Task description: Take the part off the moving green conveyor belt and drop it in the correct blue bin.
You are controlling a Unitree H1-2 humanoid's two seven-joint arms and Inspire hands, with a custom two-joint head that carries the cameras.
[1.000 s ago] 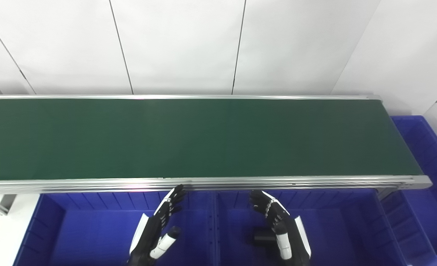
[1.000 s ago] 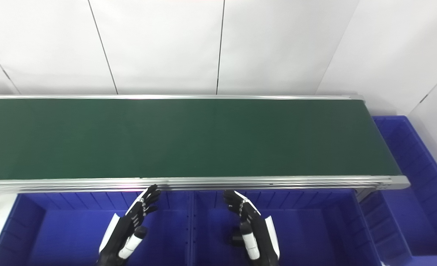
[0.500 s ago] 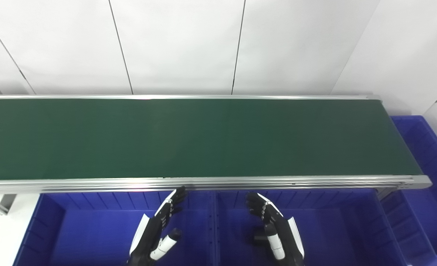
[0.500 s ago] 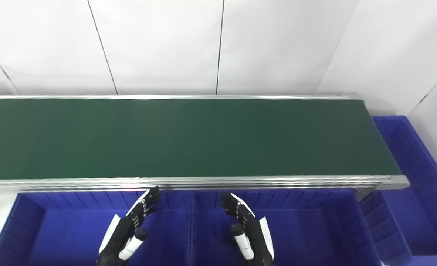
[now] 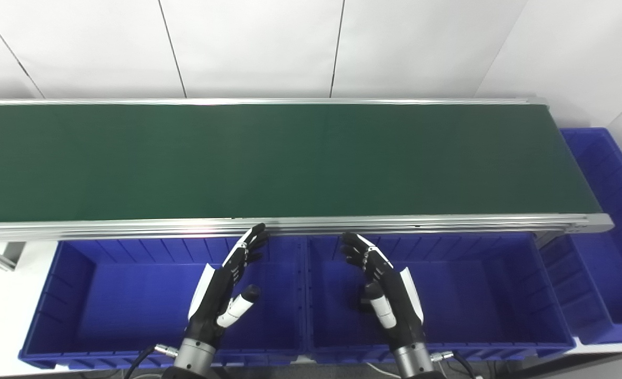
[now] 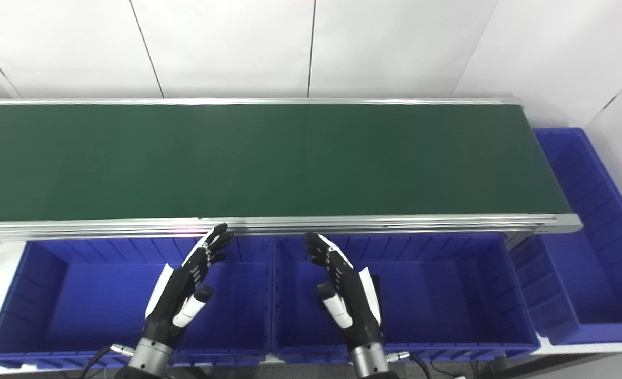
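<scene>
The green belt (image 5: 290,158) ran across the middle of the frame, and no part showed anywhere on it. Both hands hung low at centre, below the belt's near rail (image 5: 290,225): the left hand (image 5: 221,295) over the left bin (image 5: 53,295), the right hand (image 5: 387,292) over the middle bin (image 5: 500,295). Each was empty, fingers spread apart. A dark object (image 6: 374,284) lay in the middle bin, mostly hidden behind the right hand. Neither hand looked better placed yet.

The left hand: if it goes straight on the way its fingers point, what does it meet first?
Probably the conveyor's near aluminium rail; the left hand has its fingers just below it, though depth is unclear.
</scene>
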